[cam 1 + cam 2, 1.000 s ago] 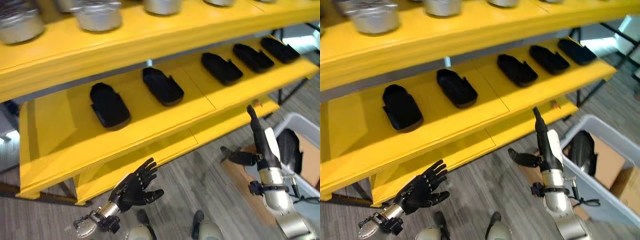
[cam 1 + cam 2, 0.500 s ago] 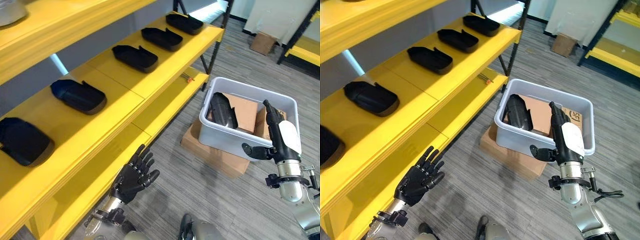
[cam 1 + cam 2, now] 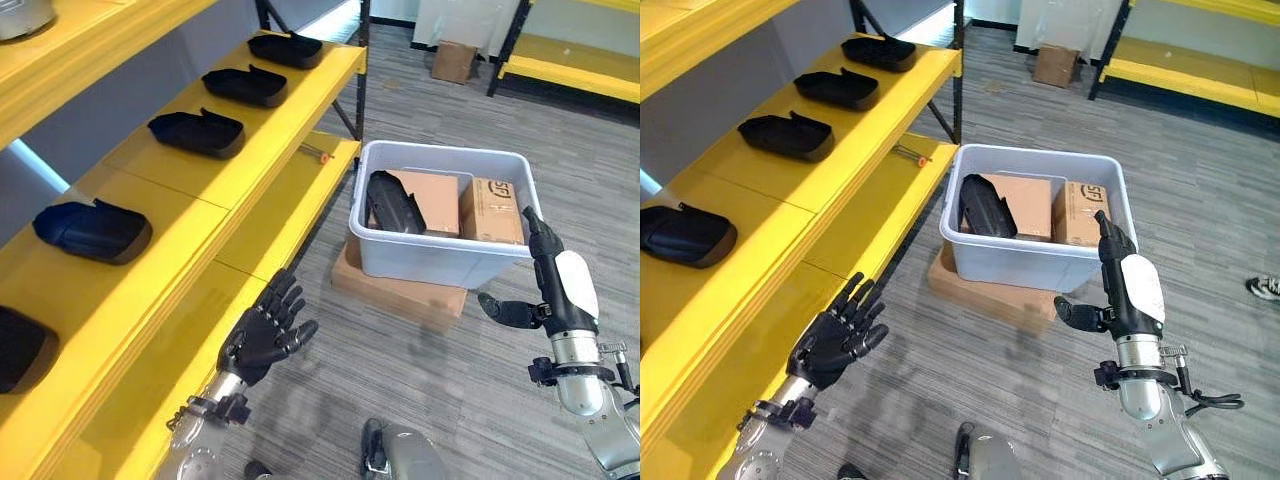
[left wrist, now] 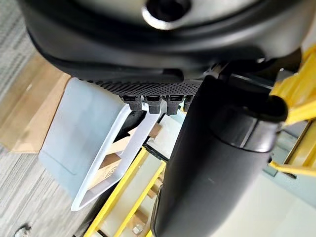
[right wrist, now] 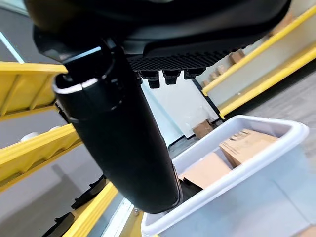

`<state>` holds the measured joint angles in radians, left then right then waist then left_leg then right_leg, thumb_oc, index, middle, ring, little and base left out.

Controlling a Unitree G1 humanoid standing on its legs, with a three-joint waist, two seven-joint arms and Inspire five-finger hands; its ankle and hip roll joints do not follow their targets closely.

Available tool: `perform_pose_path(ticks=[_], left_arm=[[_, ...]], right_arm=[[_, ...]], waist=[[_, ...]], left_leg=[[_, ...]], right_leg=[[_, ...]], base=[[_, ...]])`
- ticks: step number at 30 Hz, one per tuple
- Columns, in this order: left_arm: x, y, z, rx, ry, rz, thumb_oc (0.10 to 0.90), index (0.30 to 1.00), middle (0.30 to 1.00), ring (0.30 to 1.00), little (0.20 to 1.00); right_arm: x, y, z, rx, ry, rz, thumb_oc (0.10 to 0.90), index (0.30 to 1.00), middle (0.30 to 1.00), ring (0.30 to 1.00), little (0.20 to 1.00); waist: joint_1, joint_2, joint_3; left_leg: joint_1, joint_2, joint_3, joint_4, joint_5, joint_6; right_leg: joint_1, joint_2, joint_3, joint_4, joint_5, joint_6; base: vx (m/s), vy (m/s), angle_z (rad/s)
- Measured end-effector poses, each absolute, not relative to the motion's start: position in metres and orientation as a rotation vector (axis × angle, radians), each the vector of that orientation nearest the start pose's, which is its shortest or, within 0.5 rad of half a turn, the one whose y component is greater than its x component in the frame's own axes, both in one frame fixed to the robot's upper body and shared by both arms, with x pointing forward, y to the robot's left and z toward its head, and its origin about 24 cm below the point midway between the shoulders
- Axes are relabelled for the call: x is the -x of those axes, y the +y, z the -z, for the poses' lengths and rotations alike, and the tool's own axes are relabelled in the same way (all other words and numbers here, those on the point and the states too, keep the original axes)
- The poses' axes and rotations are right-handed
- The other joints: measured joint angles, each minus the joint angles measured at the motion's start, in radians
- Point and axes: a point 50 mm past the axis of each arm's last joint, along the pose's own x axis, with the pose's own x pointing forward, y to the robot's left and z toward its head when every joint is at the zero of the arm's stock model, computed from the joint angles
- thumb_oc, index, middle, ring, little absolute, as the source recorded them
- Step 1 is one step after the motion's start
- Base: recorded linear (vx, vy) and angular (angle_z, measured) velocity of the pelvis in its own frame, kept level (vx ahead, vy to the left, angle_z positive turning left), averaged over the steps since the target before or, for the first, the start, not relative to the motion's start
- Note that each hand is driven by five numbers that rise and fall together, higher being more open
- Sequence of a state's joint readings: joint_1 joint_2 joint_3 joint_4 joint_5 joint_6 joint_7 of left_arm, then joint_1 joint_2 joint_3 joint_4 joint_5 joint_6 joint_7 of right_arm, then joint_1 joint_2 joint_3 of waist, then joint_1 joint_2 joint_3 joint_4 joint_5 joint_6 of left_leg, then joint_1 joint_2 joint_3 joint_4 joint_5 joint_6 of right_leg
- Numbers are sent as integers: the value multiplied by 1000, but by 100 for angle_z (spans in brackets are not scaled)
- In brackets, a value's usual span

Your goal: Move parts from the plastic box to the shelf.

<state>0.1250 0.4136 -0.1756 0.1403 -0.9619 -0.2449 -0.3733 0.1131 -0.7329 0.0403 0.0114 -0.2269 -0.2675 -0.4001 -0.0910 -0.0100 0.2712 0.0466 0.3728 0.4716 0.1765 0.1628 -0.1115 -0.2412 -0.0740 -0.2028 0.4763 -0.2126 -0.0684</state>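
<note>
Grey plastic box [image 3: 440, 250] sat on flat cardboard [image 3: 395, 292] by the yellow shelf [image 3: 200, 190], holding one black part [image 3: 393, 203] and cartons [image 3: 490, 210]. Left hand [image 3: 262, 340] and right hand [image 3: 555, 285] hung spread, holding nothing.
</note>
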Motion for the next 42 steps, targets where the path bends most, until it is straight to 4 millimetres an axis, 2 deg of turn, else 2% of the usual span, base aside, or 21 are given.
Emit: perform_pose_path(ticks=[1,2,3,5,7,10,11,12,13,14,15,16,17,18,19,22,24,28,33,39,42], left_arm=[[-216,203,-15,543,-4,265,900,1000,1000,1000,1000],[-215,202,-14,537,-2,261,900,1000,1000,1000,1000],[-213,202,-15,517,0,265,900,1000,1000,1000,1000],[-213,200,-16,511,-3,272,900,1000,1000,1000,1000],[-213,199,-17,486,-6,287,900,1000,1000,1000,1000],[-205,201,-9,475,27,279,900,1000,1000,1000,1000],[-202,202,-6,467,43,275,900,1000,1000,1000,1000],[-198,200,-3,457,59,280,900,1000,1000,1000,1000],[-193,200,1,466,75,276,900,1000,1000,1000,1000],[-189,199,4,472,86,269,900,1000,1000,1000,1000],[-183,198,8,491,98,255,900,1000,1000,1000,1000],[-184,201,8,482,97,247,900,1000,1000,1000,1000],[-187,207,6,473,87,225,900,1000,1000,1000,1000],[-188,209,4,467,79,220,900,1000,1000,1000,1000],[-190,216,-1,441,66,220,900,1000,1000,1000,1000],[-201,223,-12,385,37,250,900,1000,1000,1000,1000],[-211,221,-23,374,-12,271,900,1000,1000,1000,1000],[-209,221,-22,377,-10,271,900,1000,1000,1000,1000],[-204,218,-18,385,-1,309,900,1000,1000,1000,1000],[-204,209,-18,405,-4,336,900,1000,1000,1000,1000],[-206,205,-20,407,-8,345,900,1000,1000,1000,1000]], right_arm=[[-228,-265,-91,888,-300,154,900,1000,1000,1000,1000],[-228,-262,-90,863,-298,126,900,1000,1000,1000,1000],[-228,-259,-87,838,-285,102,900,1000,1000,1000,1000],[-225,-255,-79,805,-256,87,900,1000,1000,1000,1000],[-219,-251,-70,760,-219,64,900,1000,1000,1000,1000],[-218,-240,-62,719,-213,44,900,1000,1000,1000,1000],[-218,-233,-60,705,-213,24,900,1000,1000,1000,1000],[-218,-230,-58,705,-213,6,900,1000,1000,1000,1000],[-218,-227,-57,701,-213,-3,900,1000,1000,1000,1000],[-218,-226,-57,699,-214,-7,900,1000,1000,1000,1000],[-217,-227,-59,714,-219,-17,900,1000,1000,1000,1000],[-216,-226,-57,701,-212,-13,900,1000,1000,1000,1000],[-215,-223,-55,687,-206,-12,900,1000,1000,1000,1000],[-214,-223,-55,686,-204,-12,900,1000,1000,1000,1000],[-212,-221,-55,674,-208,-6,900,1000,1000,1000,1000],[-211,-217,-53,627,-214,29,900,1000,1000,1000,1000],[-216,-215,-59,608,-243,48,900,1000,1000,1000,1000],[-224,-214,-67,599,-284,84,900,1000,1000,1000,1000],[-224,-217,-65,606,-269,119,900,1000,1000,1000,1000],[-225,-216,-65,610,-257,94,900,1000,1000,1000,1000],[-227,-213,-65,613,-257,61,900,1000,1000,1000,1000]], waist=[[9,-4,3],[20,-1,7],[34,17,5],[27,24,12],[36,33,15],[70,29,33],[83,20,48],[97,28,54],[99,46,57],[102,70,56],[99,132,53],[103,107,70],[110,83,79],[113,70,81],[116,52,79],[112,26,77],[119,16,76],[116,15,74],[112,20,71],[95,44,57],[99,44,57]], left_leg=[[-20,-69,-125,39,-100,-13],[-54,-130,-206,69,-170,4],[-76,-153,-198,58,-196,9],[-108,-142,-177,22,-186,-1],[-162,-110,-189,-40,-131,0],[-195,-90,-272,-104,-82,-10],[-194,-96,-292,-118,-77,-5],[-194,-96,-293,-113,-77,3],[-194,-97,-311,-110,-84,-2],[-174,-102,-322,-123,-90,9],[-129,-95,-323,-135,-104,43],[-118,-107,-315,-117,-46,-3],[-108,-150,-278,-92,-59,-5],[-103,-167,-258,-93,-63,-1],[-104,-186,-235,-93,-72,15],[-95,-207,-227,-74,-94,27],[-96,-206,-210,-71,-101,31],[-99,-183,-199,-69,-99,22],[-99,-144,-201,-71,-96,15],[-97,-151,-199,-71,-96,15],[-98,-155,-202,-62,-99,15]], right_leg=[[4,3,49,-29,32,-15],[15,14,90,-86,65,-18],[39,27,101,-147,98,3],[72,37,84,-181,102,0],[91,34,69,-176,79,-3],[95,11,121,-137,51,14],[95,-17,144,-105,36,21],[94,-36,161,-85,24,41],[104,-40,182,-75,15,73],[108,-46,185,-61,4,92],[110,-36,189,-33,-12,126],[110,-56,212,-12,-27,146],[108,-110,209,4,-29,151],[107,-135,189,-5,-18,146],[116,-164,158,-42,21,151],[153,-186,130,-118,77,164],[181,-191,110,-187,105,187],[190,-169,108,-241,119,213],[191,-135,103,-255,117,199],[189,-137,108,-251,123,204],[188,-137,111,-240,122,203]], base=[[130,131,-94],[231,240,-119],[219,289,-87],[177,243,-22],[251,350,4],[281,385,-27],[294,384,-36],[338,425,-37],[288,356,-37],[223,280,-50],[157,213,-56],[173,243,-64],[93,140,-46],[129,189,-48],[111,155,-33],[87,88,-11],[40,-41,-17],[-6,-91,-17],[27,-64,-8],[37,57,-1],[60,139,1]])
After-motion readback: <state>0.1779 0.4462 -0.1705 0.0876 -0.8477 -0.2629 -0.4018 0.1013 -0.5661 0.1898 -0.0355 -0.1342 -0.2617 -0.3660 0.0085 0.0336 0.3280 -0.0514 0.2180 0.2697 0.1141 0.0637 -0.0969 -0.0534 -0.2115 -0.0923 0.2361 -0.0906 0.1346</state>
